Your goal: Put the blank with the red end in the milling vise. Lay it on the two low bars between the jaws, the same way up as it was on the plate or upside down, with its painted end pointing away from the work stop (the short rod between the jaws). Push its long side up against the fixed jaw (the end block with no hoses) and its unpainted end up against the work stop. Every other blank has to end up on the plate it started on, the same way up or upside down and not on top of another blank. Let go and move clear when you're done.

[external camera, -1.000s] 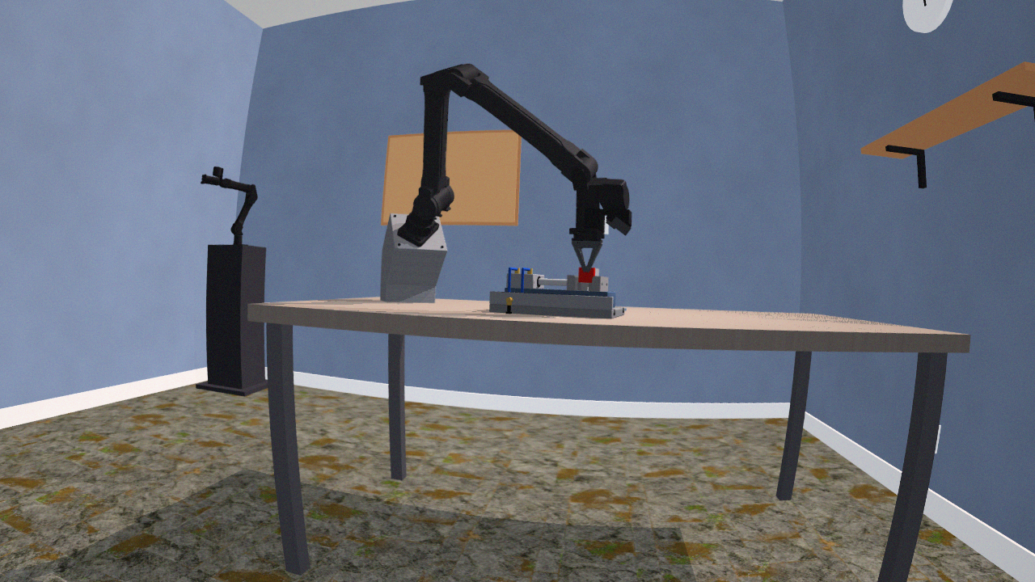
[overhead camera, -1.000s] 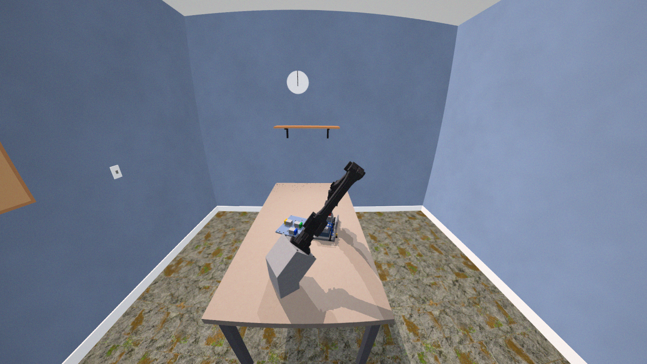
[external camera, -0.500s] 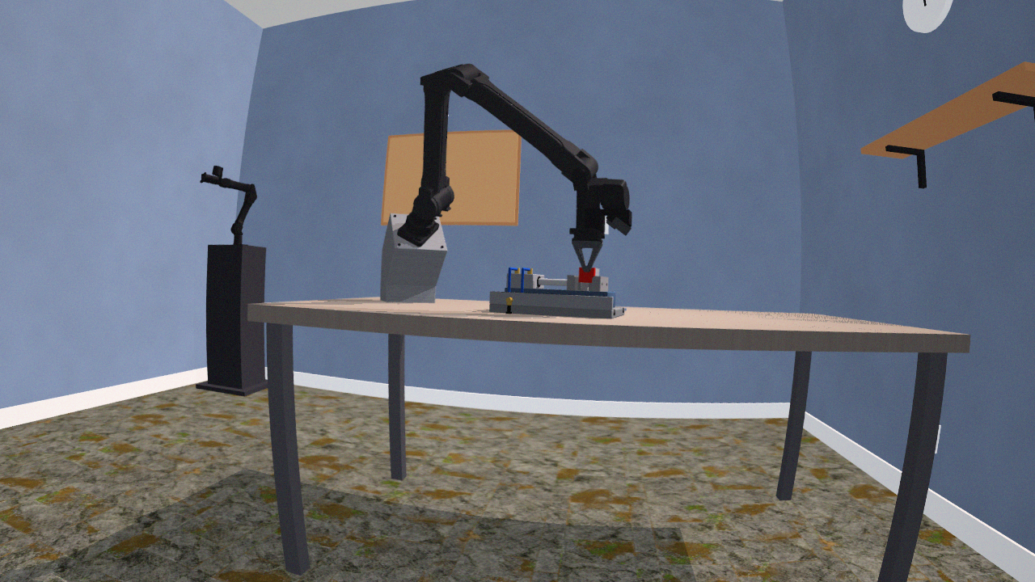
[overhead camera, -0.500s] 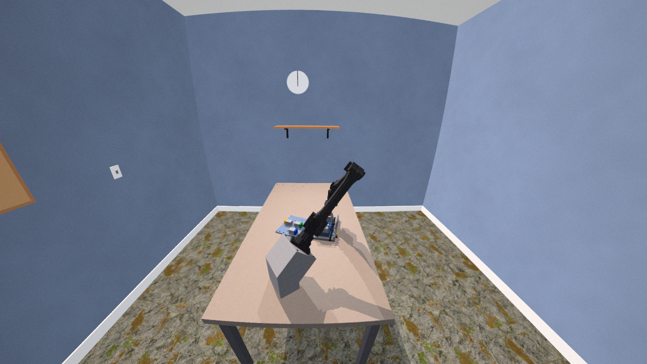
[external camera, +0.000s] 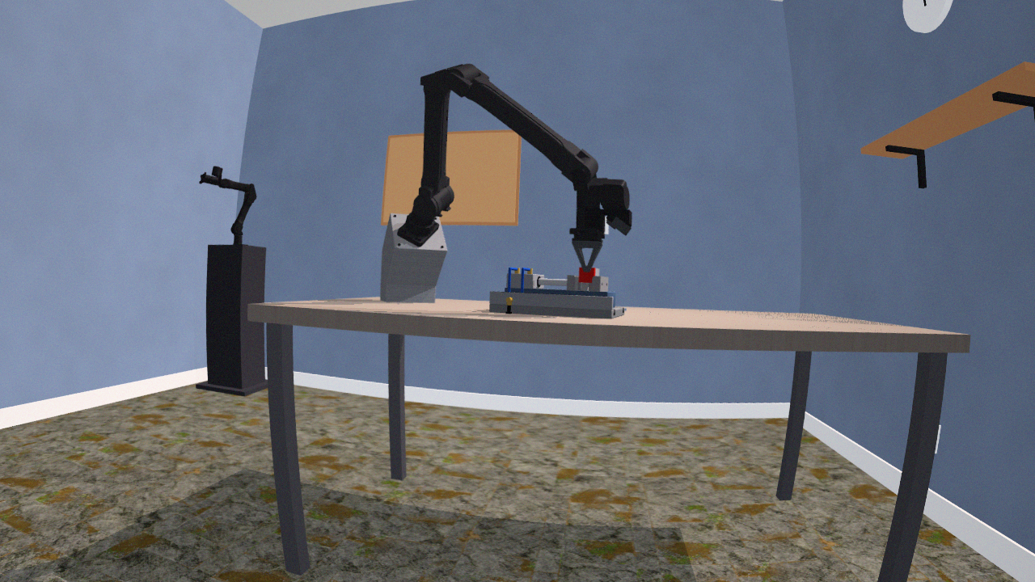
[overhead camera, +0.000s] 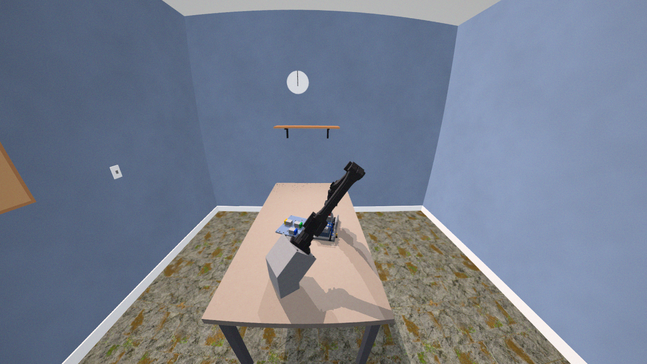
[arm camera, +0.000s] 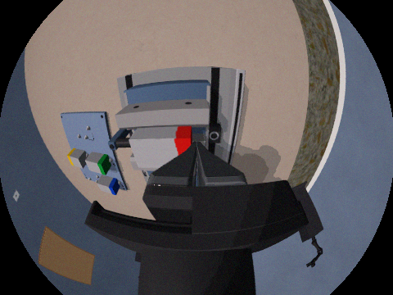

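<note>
In the wrist view, the gripper (external camera: pixel 586 267) (arm camera: pixel 196 147) is clenched with nothing between its fingers, its tips at the painted end of the red-ended blank (external camera: pixel 586 275) (arm camera: pixel 153 143). That blank lies in the milling vise, between the jaws, its long side close along the fixed jaw (arm camera: pixel 164 115) (whether it touches is hard to tell) and its unpainted end toward the work stop (arm camera: pixel 123 142). The red end points away from that rod. Well apart from the gripper, the plate (overhead camera: pixel 284 229) (arm camera: pixel 83 123) bears the yellow-ended blank (overhead camera: pixel 288 222) (arm camera: pixel 77 157), green-ended blank (overhead camera: pixel 298 224) (arm camera: pixel 98 162) and blue-ended blank (overhead camera: pixel 293 230) (arm camera: pixel 109 184).

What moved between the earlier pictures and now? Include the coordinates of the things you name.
Nothing visibly changed, and nothing was taken hold of or let go. The arm (overhead camera: pixel 333 201) (external camera: pixel 524 119) (arm camera: pixel 196 270) looks just as it did, its gripper (external camera: pixel 586 268) (arm camera: pixel 196 147) at the red-ended blank (overhead camera: pixel 329 215) (external camera: pixel 586 276) (arm camera: pixel 153 143). The yellow-ended blank (overhead camera: pixel 288 222) (arm camera: pixel 78 157), green-ended blank (overhead camera: pixel 297 224) (arm camera: pixel 97 162) and blue-ended blank (overhead camera: pixel 293 230) (arm camera: pixel 107 184) also stayed put.
</note>
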`<control>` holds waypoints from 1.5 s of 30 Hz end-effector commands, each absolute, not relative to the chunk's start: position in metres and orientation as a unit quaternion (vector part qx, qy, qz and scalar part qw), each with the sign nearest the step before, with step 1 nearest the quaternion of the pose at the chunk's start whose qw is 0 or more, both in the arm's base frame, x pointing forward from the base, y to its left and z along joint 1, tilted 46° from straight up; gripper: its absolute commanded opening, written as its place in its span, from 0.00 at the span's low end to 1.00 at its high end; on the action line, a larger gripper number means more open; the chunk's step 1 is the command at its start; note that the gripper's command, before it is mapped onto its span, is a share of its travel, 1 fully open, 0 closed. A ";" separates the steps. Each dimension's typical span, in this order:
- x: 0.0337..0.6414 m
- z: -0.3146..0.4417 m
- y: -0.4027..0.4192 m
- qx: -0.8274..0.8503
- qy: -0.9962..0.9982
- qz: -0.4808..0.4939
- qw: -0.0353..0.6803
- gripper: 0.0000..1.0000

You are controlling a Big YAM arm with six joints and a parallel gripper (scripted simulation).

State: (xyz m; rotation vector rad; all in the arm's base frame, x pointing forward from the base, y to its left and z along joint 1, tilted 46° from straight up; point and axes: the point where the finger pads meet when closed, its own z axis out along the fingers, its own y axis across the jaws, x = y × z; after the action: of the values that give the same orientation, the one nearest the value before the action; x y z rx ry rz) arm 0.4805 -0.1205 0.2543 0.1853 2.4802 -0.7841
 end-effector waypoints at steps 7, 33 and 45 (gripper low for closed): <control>0.484 0.245 -0.107 0.061 0.919 -0.284 0.266 0.00; 0.479 0.259 -0.112 0.057 0.917 -0.286 0.273 0.00; 0.470 0.266 -0.134 0.067 0.916 -0.290 0.267 0.00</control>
State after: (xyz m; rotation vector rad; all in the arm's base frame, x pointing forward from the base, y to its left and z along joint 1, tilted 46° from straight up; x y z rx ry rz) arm 0.4776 -0.1284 0.2577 0.1868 2.4818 -0.7772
